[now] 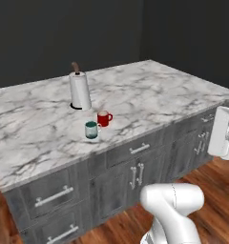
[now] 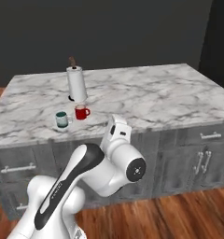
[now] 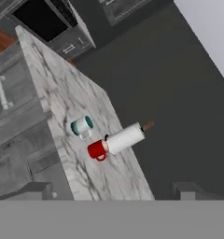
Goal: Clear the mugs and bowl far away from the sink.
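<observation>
Currently noted: red mug (image 1: 104,118) and grey-teal mug (image 1: 91,129) upright, just beside each other, near front edge of marble island counter (image 1: 154,90).
Red mug placed between grey-teal mug and paper towel roll (image 1: 80,90), close in front of roll; roll upright on dark base, brown spindle tip above. Grey drawers and cabinet doors (image 1: 135,174) below counter, wood floor (image 1: 216,190) beneath. Gripper (image 3: 114,193) well apart from both mugs, off the counter's edge, fingers spread wide, nothing between them.
</observation>
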